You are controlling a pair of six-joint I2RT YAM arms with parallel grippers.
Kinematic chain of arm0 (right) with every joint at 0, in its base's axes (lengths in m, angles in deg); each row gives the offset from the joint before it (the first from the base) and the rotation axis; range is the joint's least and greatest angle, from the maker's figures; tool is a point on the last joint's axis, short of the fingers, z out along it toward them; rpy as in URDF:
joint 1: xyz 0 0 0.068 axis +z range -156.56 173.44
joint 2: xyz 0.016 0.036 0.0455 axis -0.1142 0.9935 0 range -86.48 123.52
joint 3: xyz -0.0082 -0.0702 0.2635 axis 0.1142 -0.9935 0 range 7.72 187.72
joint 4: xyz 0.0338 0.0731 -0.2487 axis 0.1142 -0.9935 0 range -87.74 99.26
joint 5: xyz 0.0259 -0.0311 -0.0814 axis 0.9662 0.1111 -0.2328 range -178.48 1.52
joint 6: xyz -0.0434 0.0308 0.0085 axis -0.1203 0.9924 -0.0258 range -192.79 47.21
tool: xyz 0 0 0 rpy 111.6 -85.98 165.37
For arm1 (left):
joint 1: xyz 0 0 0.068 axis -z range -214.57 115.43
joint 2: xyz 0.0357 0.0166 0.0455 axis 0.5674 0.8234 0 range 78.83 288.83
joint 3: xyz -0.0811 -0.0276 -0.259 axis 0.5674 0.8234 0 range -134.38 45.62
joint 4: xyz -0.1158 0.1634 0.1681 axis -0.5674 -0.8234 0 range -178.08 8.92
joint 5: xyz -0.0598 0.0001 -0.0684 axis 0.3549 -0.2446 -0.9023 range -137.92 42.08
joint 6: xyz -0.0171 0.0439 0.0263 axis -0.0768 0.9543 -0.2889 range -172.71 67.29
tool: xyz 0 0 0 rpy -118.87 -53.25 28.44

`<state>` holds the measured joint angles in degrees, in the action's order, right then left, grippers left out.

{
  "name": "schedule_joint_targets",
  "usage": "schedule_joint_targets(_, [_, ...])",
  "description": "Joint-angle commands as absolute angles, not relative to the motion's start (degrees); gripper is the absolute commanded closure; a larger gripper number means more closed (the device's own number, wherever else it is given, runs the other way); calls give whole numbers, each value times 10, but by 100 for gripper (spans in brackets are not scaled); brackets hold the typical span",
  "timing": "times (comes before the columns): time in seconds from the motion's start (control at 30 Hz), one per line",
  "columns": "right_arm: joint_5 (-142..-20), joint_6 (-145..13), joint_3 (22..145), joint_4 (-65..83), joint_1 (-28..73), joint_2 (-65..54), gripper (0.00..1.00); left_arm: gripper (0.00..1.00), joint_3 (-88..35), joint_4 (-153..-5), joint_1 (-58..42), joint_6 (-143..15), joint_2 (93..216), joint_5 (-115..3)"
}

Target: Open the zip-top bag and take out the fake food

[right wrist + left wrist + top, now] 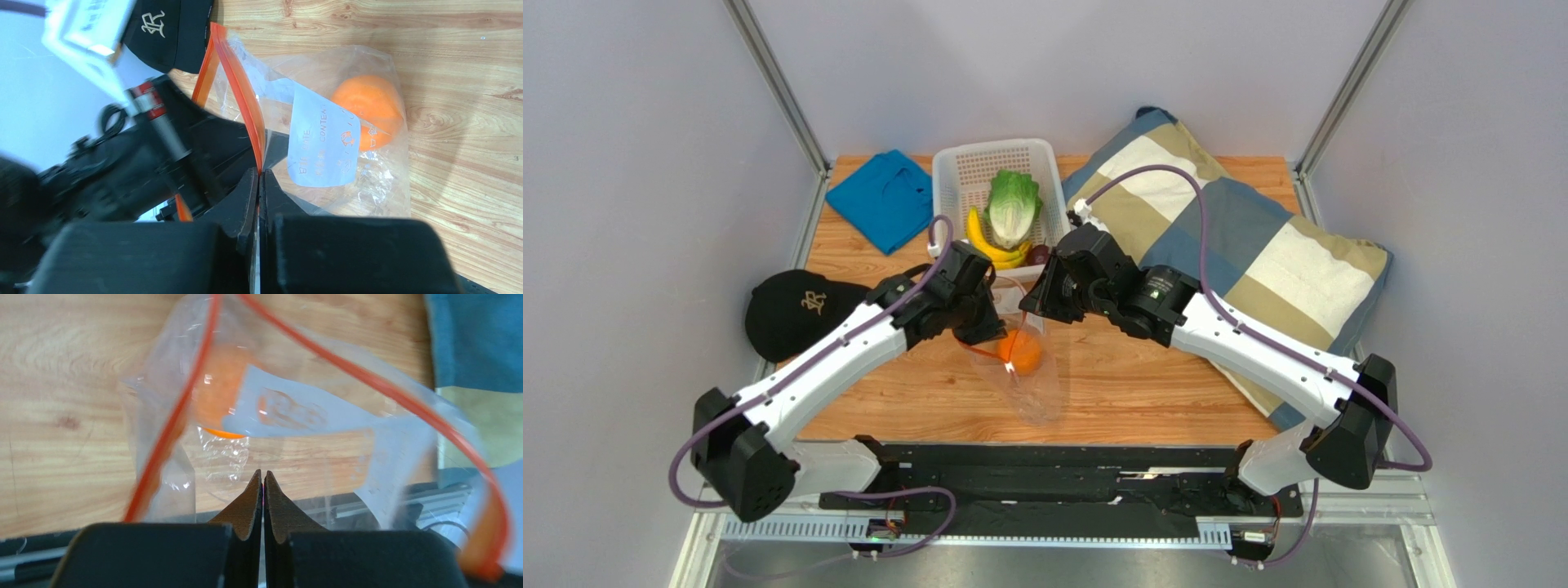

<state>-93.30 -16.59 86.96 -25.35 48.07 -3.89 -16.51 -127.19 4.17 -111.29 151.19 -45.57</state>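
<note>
Only my right pincer was closed on the zip-top bag (1032,382), mid-tabletop (1136,386). My right pincer (258,174) clamped its orange-red strip (245,104); my left pincer (263,478) reached, shut and empty, into the open mouth. The orange (368,113) sat inside. I judged it best to spread the mouth slowly. A basket (955,172) stood behind, and a pillow (1247,245) crowded my right.

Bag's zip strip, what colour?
Orange-red zip strip on the clear zip-top bag; shows best in the right wrist view.
</note>
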Motion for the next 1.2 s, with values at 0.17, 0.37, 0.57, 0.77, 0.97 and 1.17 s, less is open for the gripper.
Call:
schedule_joint_targets(0.17, [-893,-192,899,-181,482,-7,100,90,-98,-1112,47,-986,1469,-464])
schedule_joint_targets(0.37, [-880,-189,888,-221,482,-9,100,57,-120,-1158,55,-994,1563,-480])
schedule_joint_targets(0.57, [-884,-186,852,-236,482,-33,100,29,-105,-1104,57,-970,1589,-480])
schedule_joint_targets(0.77, [-909,-178,816,-249,472,-65,100,25,-124,-1096,62,-961,1651,-485])
schedule_joint_targets(0.97, [-911,-179,740,-259,451,-111,100,22,-151,-1083,82,-958,1713,-493])
schedule_joint_targets(1.17, [-904,-170,697,-266,434,-146,100,29,-171,-1100,101,-971,1770,-480])
